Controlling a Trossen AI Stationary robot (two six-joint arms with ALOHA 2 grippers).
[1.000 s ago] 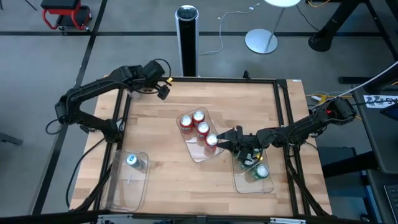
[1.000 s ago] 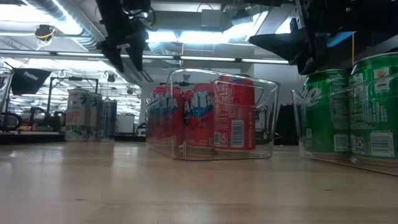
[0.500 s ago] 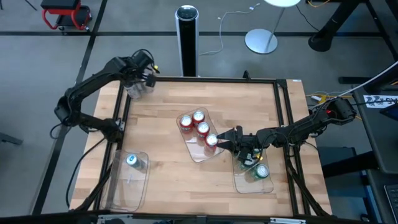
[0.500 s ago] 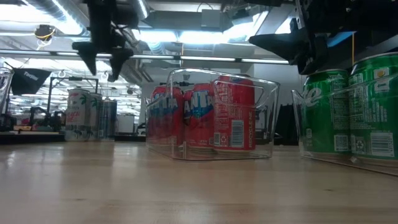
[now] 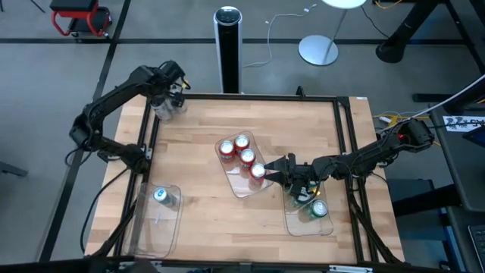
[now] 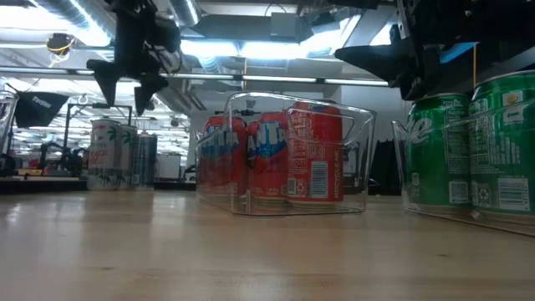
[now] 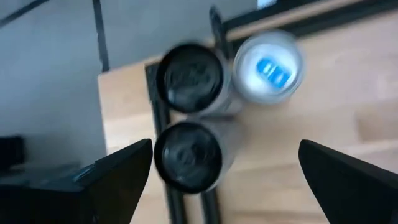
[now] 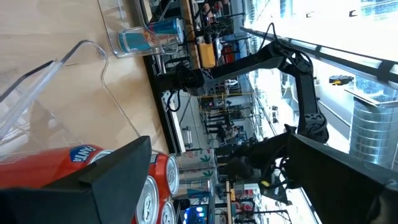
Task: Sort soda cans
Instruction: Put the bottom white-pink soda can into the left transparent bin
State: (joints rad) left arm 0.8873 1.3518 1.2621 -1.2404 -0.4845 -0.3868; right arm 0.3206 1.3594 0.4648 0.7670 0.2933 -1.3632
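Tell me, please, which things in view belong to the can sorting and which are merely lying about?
Job:
red cans in the middle tray
green cans
blue-marked can
unsorted cans at the far-left corner, under the open left end effector

Lying about:
black-and-silver cylinder
round lamp base

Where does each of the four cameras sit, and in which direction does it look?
High view: above, straight down on the table and both arms.
Low view: at table height, level across; left gripper open over the far cans.
Left wrist view: downward past its own fingers at three cans.
Right wrist view: past its own open fingers over the red cans.
Shared: high and low views both show the red cans' tray.
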